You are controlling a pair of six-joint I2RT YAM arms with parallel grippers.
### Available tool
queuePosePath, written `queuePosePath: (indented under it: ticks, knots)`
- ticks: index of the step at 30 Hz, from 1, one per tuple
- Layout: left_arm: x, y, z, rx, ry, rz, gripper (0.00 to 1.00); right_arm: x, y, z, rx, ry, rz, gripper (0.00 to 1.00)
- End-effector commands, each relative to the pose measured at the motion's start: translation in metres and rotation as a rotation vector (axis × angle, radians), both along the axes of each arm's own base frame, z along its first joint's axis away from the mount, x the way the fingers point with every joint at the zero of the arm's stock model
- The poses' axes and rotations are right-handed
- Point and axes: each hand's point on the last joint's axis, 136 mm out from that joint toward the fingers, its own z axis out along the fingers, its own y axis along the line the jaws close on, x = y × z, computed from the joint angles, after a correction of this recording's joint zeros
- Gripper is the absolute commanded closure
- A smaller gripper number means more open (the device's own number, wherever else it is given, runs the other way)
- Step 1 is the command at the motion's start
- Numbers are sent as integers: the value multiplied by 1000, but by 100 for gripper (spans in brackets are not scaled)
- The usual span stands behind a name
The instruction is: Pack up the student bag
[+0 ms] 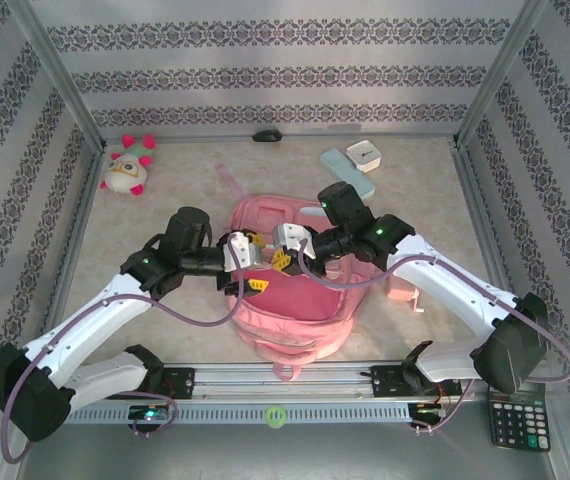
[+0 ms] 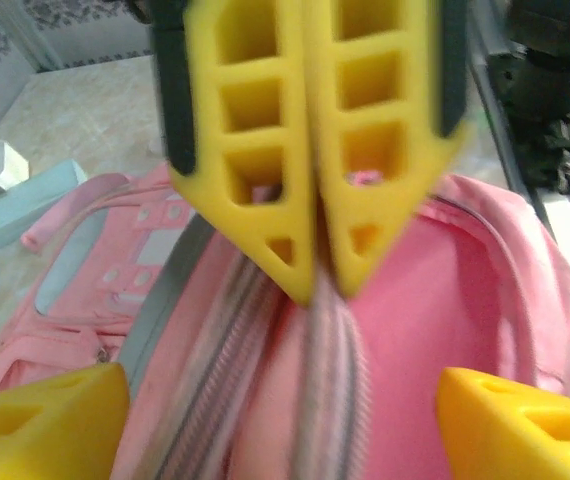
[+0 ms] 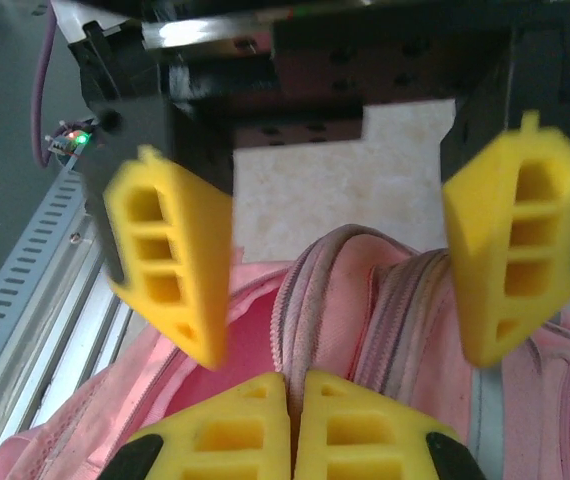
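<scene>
— What does the bag (image 1: 290, 322) look like?

— Big, soft pink cloth, lying flat on the counter (image 1: 425, 200) right under both grippers. It has lighter pink pockets. A thin strap trails out beyond the grippers toward the back wall, and there is a loop handle on the side nearest the arm bases. Two greyish-pink zip lines run side by side along its top.

— The left gripper (image 1: 253, 262)?

— Wide. Its yellow fingers stand far apart, one on either side of the zip lines, with the right gripper's fingertips between them.

— The right gripper (image 1: 278, 261)?

— Its fingers are pressed together, with the tips down at the zip line between the left gripper's fingers. It's too blurred to tell whether they pinch a zip pull.

— Anything to read?

— A calculator (image 1: 518, 423) lies well in front of and to the right of the right gripper, but its keys are too small to read. Beyond the right gripper a pale blue case (image 1: 348, 170) sits against a white box (image 1: 365, 153). Far left of the left gripper is a plush toy (image 1: 128, 168).
</scene>
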Motion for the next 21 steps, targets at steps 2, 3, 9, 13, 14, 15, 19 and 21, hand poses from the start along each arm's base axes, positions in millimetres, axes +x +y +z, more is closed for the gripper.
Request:
queuePosePath:
  ticks: [2,3,9,13,14,15,19,21]
  knots:
    - [40,-2,6,1,-101,153,53,-5,4,31,117,-52,28,96]
    - [44,1,6,5,-105,183,60,-2,0,28,103,-57,-11,87]
    - [46,24,7,5,-52,316,93,15,-42,-2,4,-42,-326,48]
    - [58,50,0,54,-62,465,97,20,-74,-13,23,23,-530,44]
    - [62,58,-1,63,-66,506,97,24,-81,-12,35,31,-585,43]
    - [67,67,-3,69,-62,558,98,29,-89,-14,45,57,-661,40]
    - [85,95,0,72,-43,712,100,58,-135,-16,86,214,-1043,34]
    - [89,102,2,65,-39,746,100,68,-163,-25,63,325,-1228,33]
